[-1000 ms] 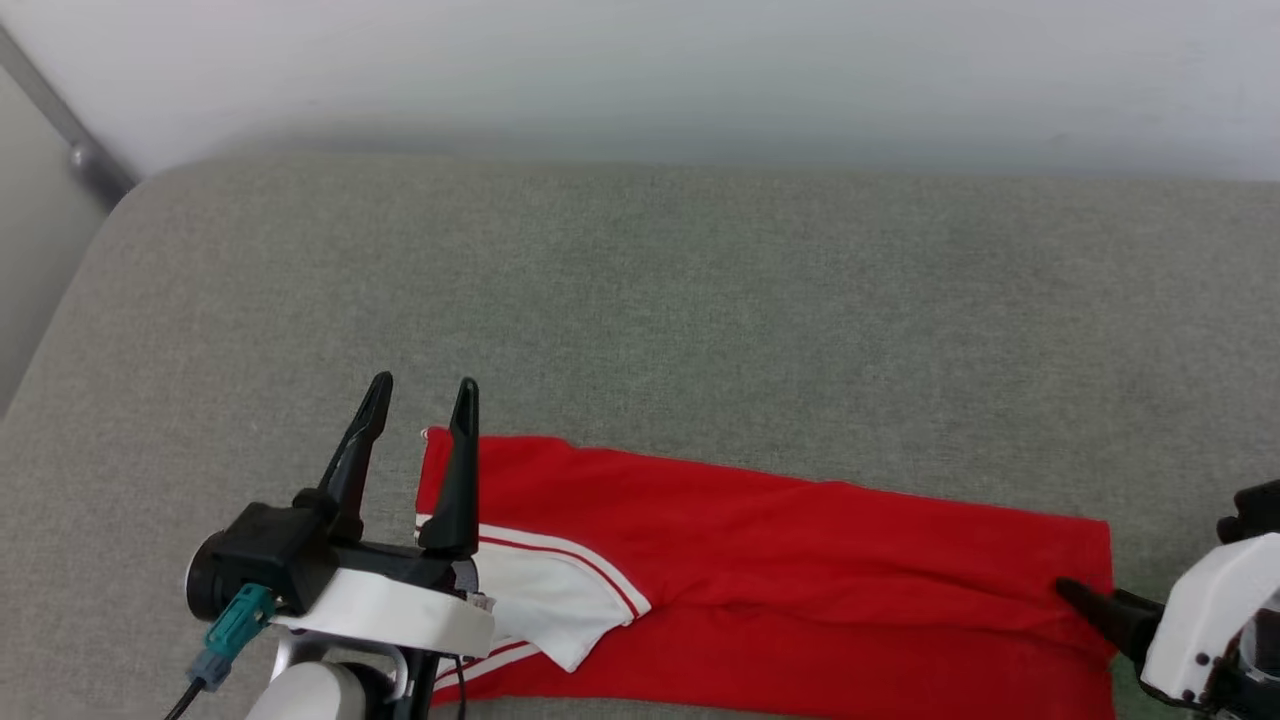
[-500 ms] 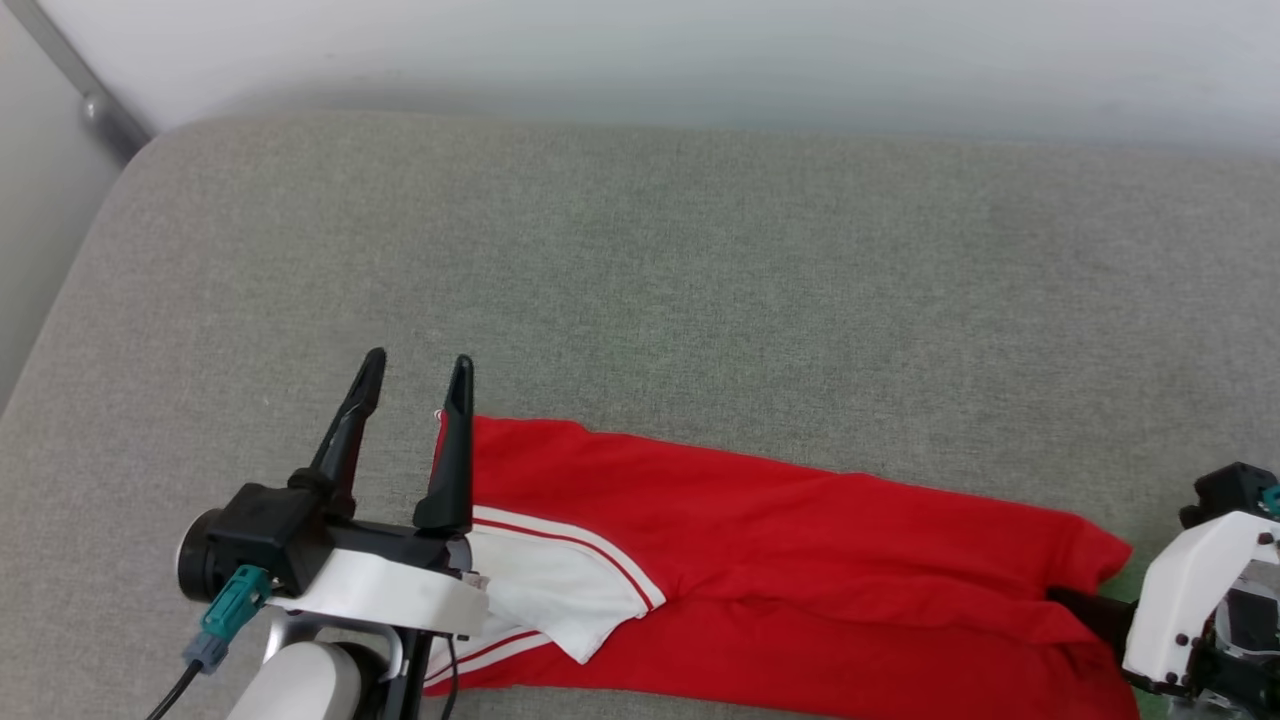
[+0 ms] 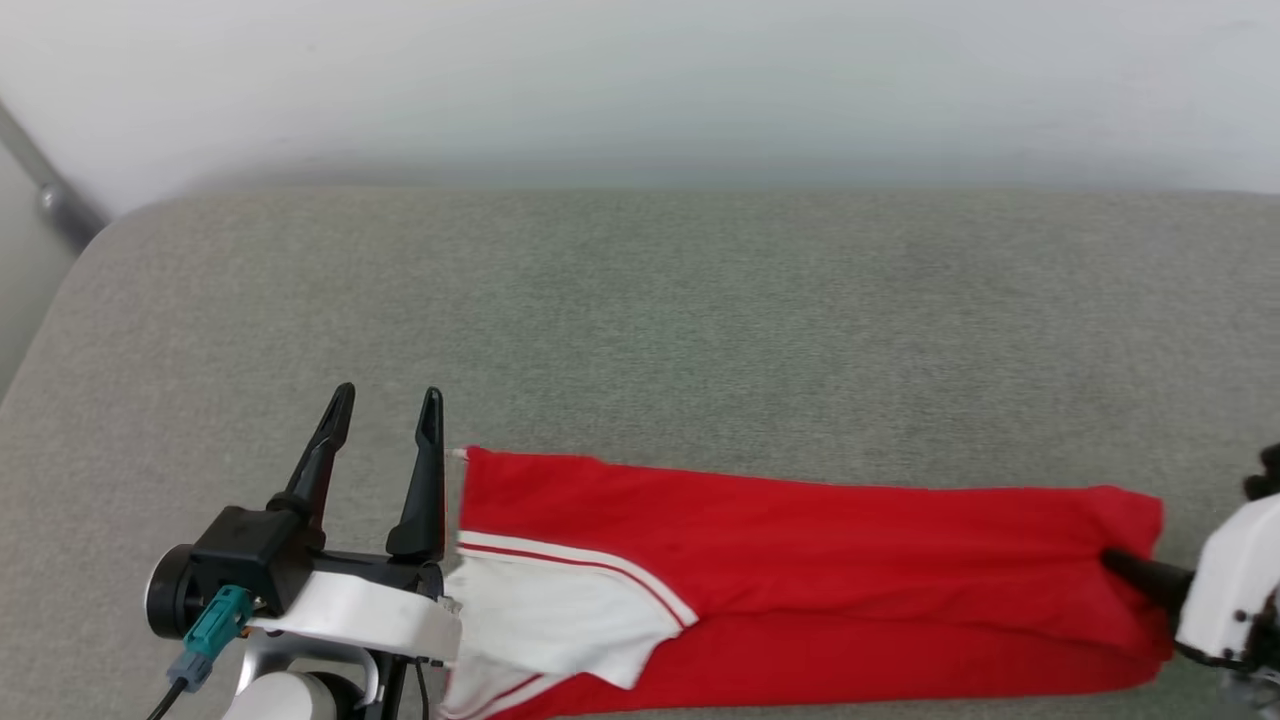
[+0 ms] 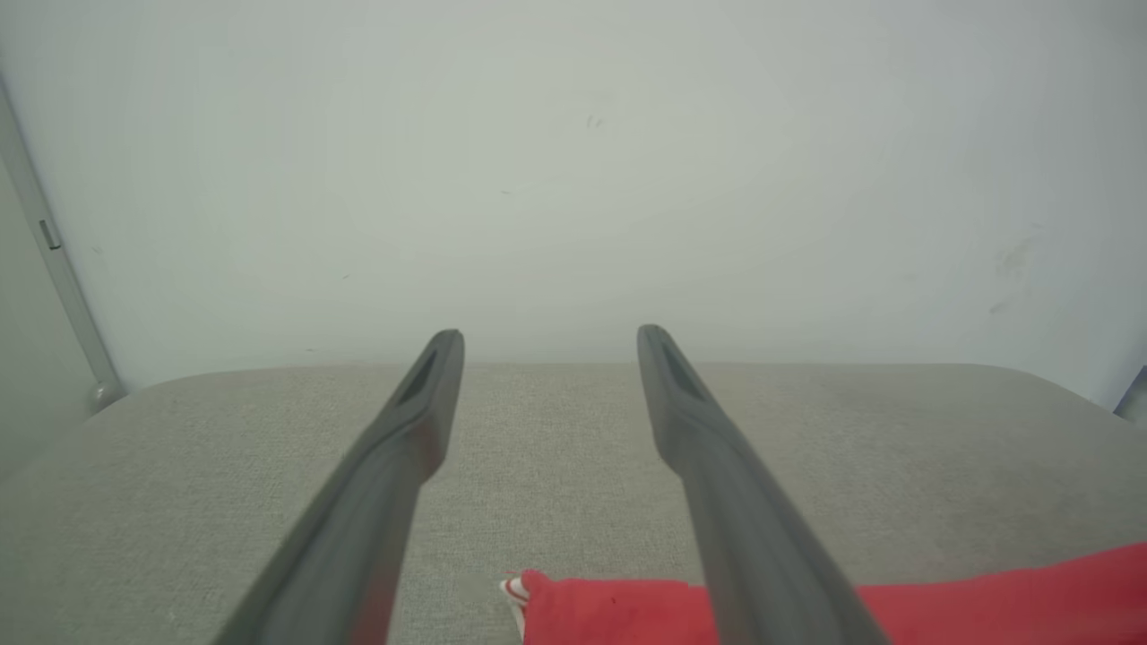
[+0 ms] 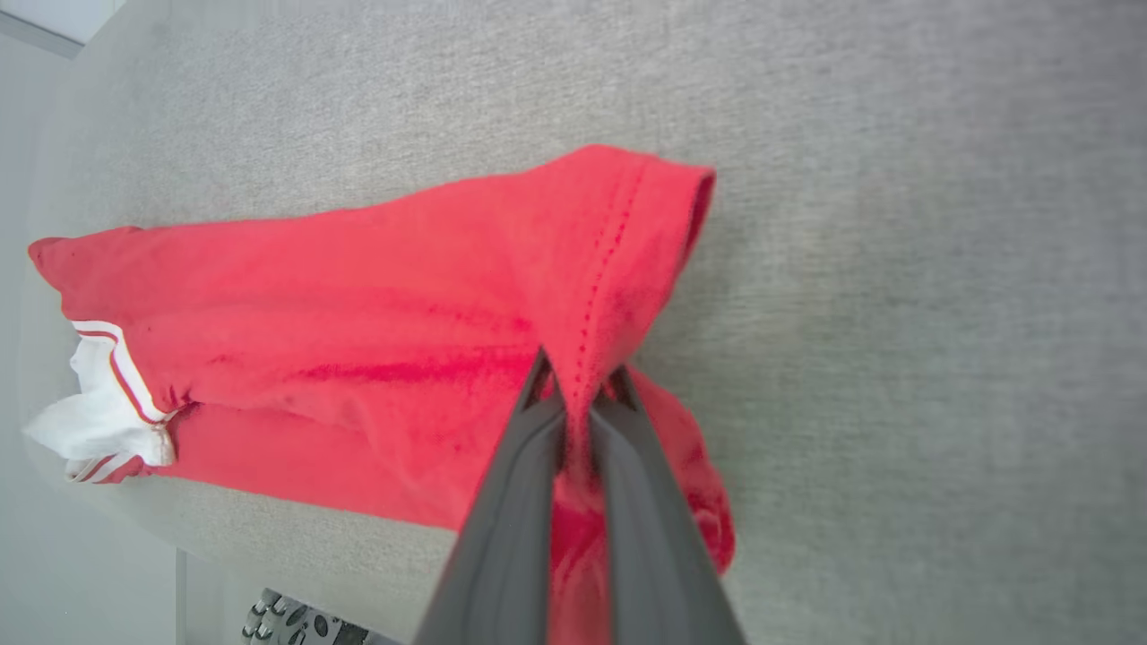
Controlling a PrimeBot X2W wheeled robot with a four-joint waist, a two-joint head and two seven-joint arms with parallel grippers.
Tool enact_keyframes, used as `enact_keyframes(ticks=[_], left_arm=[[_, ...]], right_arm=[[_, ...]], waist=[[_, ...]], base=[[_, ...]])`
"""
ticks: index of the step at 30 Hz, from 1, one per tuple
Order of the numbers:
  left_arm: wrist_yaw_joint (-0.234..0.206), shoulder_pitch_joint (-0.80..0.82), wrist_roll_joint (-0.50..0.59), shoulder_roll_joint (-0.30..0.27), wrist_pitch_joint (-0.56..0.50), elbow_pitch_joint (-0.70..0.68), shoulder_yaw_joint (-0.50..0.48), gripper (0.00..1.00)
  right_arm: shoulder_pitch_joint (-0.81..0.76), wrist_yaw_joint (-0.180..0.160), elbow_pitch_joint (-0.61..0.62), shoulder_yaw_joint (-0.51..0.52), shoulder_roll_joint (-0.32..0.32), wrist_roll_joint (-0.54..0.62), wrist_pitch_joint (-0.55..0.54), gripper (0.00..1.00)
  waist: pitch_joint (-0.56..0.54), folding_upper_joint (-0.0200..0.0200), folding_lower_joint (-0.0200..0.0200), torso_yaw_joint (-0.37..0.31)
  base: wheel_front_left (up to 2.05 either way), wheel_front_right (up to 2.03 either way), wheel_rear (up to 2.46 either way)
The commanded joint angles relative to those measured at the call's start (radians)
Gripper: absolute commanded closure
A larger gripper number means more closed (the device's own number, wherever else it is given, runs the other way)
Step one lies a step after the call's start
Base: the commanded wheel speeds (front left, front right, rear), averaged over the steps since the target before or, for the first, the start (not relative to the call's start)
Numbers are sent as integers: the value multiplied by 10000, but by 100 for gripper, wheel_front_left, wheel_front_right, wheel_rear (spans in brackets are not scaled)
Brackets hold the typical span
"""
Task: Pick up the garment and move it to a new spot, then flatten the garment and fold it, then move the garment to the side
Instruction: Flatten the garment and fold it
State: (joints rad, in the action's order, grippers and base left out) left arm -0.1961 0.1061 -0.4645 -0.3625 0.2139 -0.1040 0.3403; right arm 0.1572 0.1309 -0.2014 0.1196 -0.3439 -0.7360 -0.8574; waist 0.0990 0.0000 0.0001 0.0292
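The garment (image 3: 800, 560) is a bright red cloth folded into a long band on the grey cushion (image 3: 640, 320), with a white sleeve panel (image 3: 560, 620) edged in red stripes at its left end. My right gripper (image 3: 1115, 562) is shut on the garment's right hem; in the right wrist view the gripper (image 5: 578, 381) pinches the garment (image 5: 376, 340) and lifts that edge a little. My left gripper (image 3: 385, 405) hovers open just left of the garment's left end, with nothing between its fingers. The left wrist view shows that gripper (image 4: 547, 345) above the red corner (image 4: 609, 609).
A pale wall (image 3: 640, 80) rises right behind the cushion. A grey metal bar (image 3: 45, 195) slants at the far left corner. Bare cushion stretches behind the garment and to its left.
My right gripper has shut on the garment's right hem and raised it slightly. The camera has shifted, so the whole scene sits differently. The left gripper stays open beside the left end.
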Motion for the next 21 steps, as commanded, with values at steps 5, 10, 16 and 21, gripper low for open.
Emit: enact_keyframes(ticks=[5, 10, 16, 21], left_arm=[[-83, -153, 19, -90, -95, -114, -15, 0], [-165, -245, 30, -108, -146, -156, 24, 0], [-198, -290, -14, -146, -186, -165, 54, 0], [-161, -263, -32, -132, -249, -134, 137, 0]], right_arm=[[4, -3, -295, 1189, -339, 375, -150, 100], [110, -2, -200, 2445, -446, 937, -640, 100], [503, -2, 73, 2642, 604, 762, -2076, 100], [752, -2, 328, 2126, 2065, -307, -3239, 100]], waist=[[-137, 0, -1, -403], [-183, 0, -1, -654], [-222, 0, -1, -833], [-318, 0, -1, -772]], base=[[0, 0, 0], [0, 0, 0], [0, 0, 0], [0, 0, 0]])
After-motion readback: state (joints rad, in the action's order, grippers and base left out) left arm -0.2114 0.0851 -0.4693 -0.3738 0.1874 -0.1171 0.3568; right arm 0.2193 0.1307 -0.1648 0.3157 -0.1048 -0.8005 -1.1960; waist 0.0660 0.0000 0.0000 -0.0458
